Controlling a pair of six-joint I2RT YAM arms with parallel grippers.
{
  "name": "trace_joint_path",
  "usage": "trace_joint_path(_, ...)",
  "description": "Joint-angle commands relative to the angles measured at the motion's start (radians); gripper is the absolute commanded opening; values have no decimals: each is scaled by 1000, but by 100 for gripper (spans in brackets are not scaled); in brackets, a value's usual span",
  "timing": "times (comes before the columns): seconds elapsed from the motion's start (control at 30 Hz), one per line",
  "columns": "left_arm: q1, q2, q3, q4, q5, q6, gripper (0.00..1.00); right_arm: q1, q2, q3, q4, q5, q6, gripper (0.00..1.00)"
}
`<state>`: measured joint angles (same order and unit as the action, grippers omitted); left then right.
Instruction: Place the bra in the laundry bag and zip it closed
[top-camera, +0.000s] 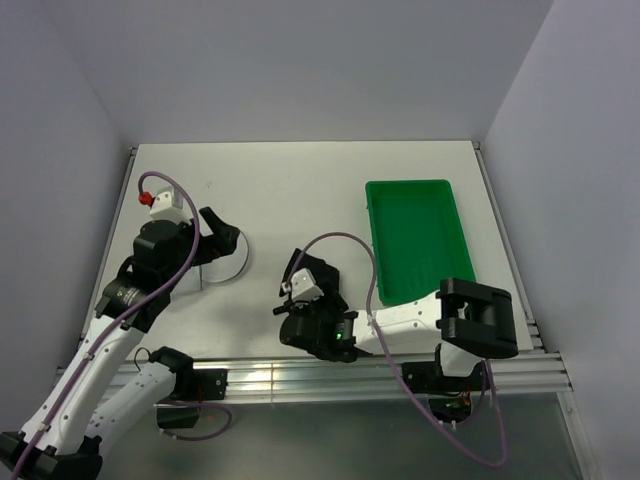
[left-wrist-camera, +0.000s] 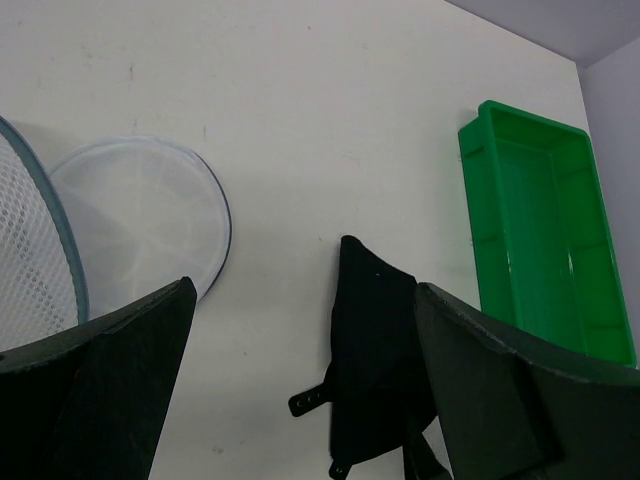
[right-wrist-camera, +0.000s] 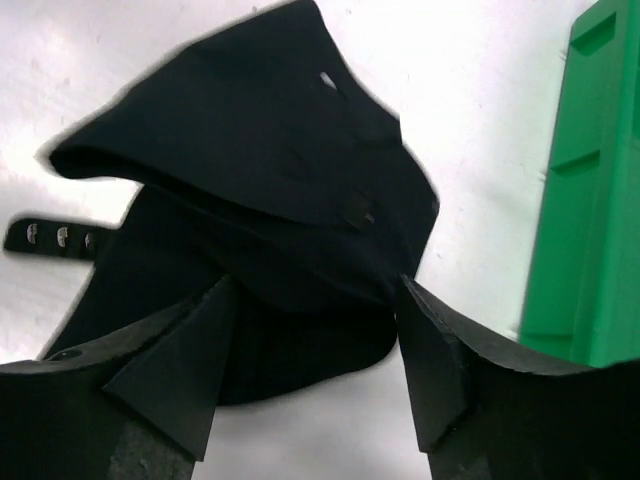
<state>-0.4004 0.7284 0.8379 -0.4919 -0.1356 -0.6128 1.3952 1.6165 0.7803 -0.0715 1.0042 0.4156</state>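
The bra lies in a crumpled black heap on the white tabletop in the right wrist view. Its near edge sits between the fingers of the right end effector, which stand wide apart. A green tray is at the right.

In the left wrist view the left end effector is likewise spread apart. The bra lies between the laundry bag and the tray, clear of both. The bag's round lid lies flat beside its mesh wall.

From the top external camera, the left end effector is over the bag at the left. The right arm's wrist hides most of the bra, left of the tray.
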Motion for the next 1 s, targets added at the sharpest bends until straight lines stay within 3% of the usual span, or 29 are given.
trace_joint_path(0.0,5,0,1,26,4,10,99,22,-85,27,-74,60,9,74)
trace_joint_path(0.3,6,3,-3,29,-1,8,99,25,-394,112,-218,-26,8,81)
trace_joint_path(0.43,6,6,-5,30,7,1,99,-82,-423,282,-544,-107,272,83)
trace_joint_path(0.57,6,8,-2,30,7,1,99,-226,-415,315,-669,-303,446,84)
trace_joint_path(0.73,6,11,0,26,4,2,99,-360,-492,174,-573,-590,587,90)
trace_joint_path(0.97,6,31,-3,27,-2,-21,99,-367,-521,-48,-349,-777,776,97)
